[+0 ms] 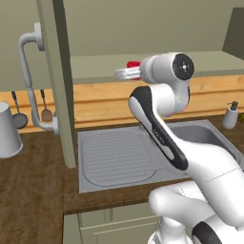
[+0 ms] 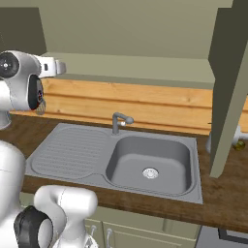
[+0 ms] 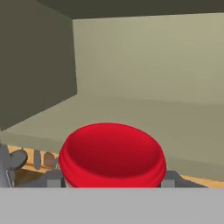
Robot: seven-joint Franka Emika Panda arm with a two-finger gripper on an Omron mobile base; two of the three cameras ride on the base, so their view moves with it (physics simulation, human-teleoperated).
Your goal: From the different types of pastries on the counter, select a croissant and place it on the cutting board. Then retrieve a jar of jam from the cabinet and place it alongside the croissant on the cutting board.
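Rising from the base, the white arm lifts its two-finger gripper point(image 1: 127, 72) to the open olive-green cabinet's shelf point(image 1: 95, 66), above the grey steel sink point(image 2: 150, 164). The round red-lidded jam jar point(image 3: 112, 155) sits between the fingers, pinched; the bare cabinet back wall point(image 3: 148, 61) lies beyond.

The jam jar point(image 3: 112, 155) shows its round red lid, ridged along the rim, seen from above and close (the glass body below is hidden). It is held upright in the air just in front of the open cabinet's point(image 3: 144, 65) pale shelf. From the left base view a sliver of red lid point(image 1: 133, 64) peeks out there.
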